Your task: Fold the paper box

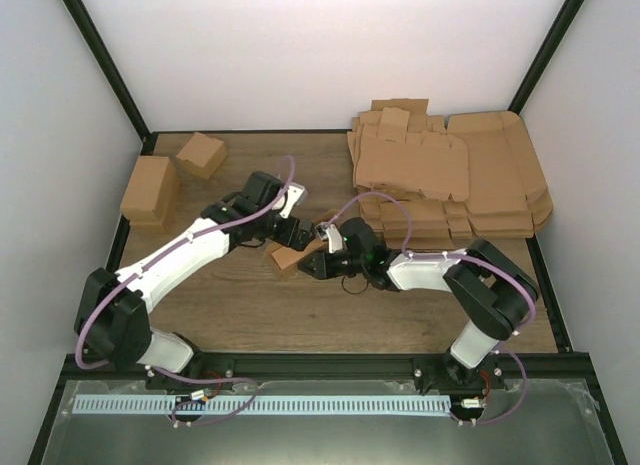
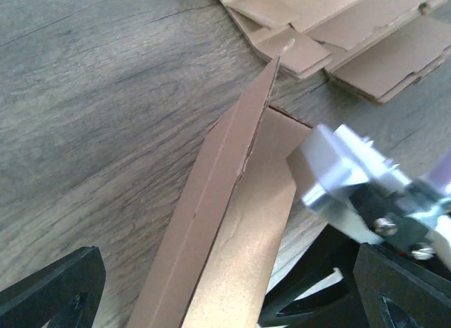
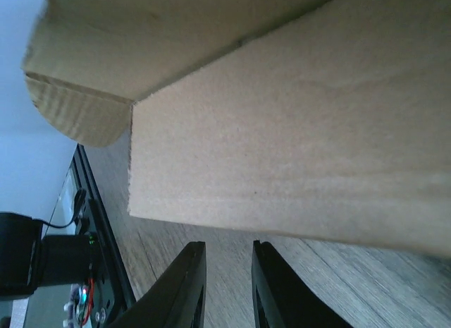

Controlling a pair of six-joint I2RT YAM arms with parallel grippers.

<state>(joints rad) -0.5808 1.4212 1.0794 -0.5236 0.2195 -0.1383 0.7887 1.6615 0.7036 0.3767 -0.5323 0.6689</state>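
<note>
The paper box (image 1: 288, 257) lies at the middle of the wooden table (image 1: 250, 315), half-shaped, between the 2 claws. In the left wrist view 1 long flap stands on edge, its crease running from the lower left up to a pointed tip at upper centre, toward the heap of cardboard sheets (image 1: 450, 175). The right wrist view shows a raw corrugated cut edge and a rounded corner at upper left.

The left gripper (image 2: 225, 293) is spread wide, with the box between its fingers (image 2: 49, 289) and apart from both. The right gripper (image 3: 224, 247) has its fingers drawn close, with a thin slit of wood showing between them. They end at the box's lower edge, and I cannot tell whether they nip it.

Bare wood lies below the box down to the black front rail (image 1: 330, 360), and at upper centre between the 2 cartons (image 1: 150, 190) and the heap. The heap reaches almost to the right rail. All cardboard faces are plain brown.
</note>
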